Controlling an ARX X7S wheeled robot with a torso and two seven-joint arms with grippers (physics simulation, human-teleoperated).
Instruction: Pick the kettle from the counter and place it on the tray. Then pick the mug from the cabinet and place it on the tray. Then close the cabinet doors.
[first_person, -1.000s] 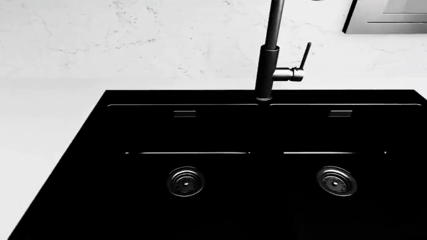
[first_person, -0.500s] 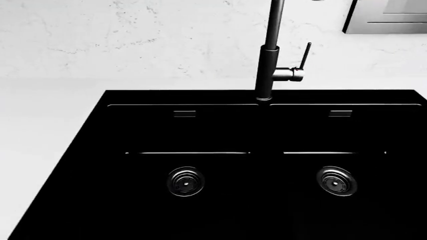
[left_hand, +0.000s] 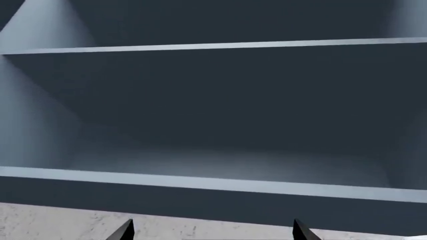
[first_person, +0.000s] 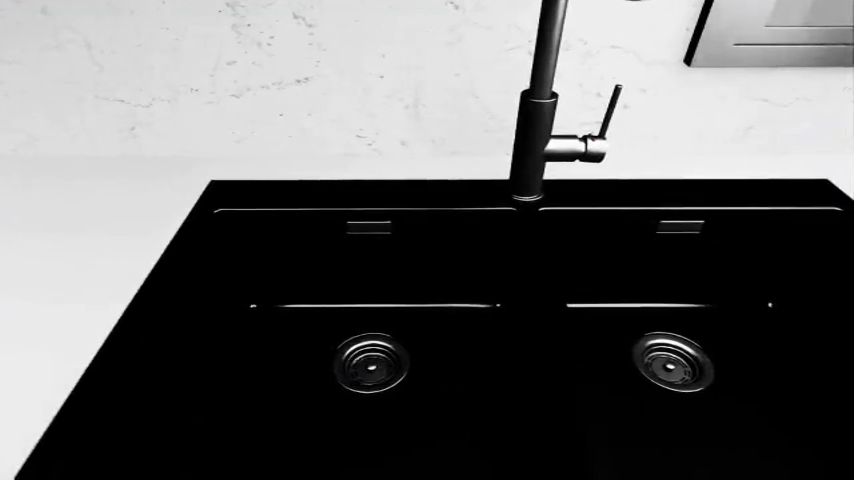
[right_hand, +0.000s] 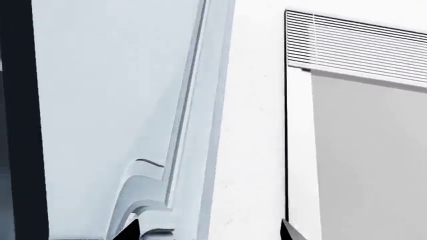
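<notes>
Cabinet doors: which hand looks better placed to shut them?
Probably the right hand: it sits close to a door handle, while the left hand faces the open shelves head-on, no door in its view.

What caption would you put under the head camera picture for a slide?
Looking down on a black double sink with two drains, a dark faucet, white counter and marble wall.

TEXT: none legible | LABELS/BRANDS: none | NUMBERS/SIGNS: none | SURFACES CHECKED: black sink (first_person: 200, 330), faucet (first_person: 537, 120), marble wall (first_person: 267, 80), open cabinet shelves (left_hand: 213, 182), cabinet door (right_hand: 107, 100), slatted vent panel (right_hand: 353, 47), upper right of frame
</notes>
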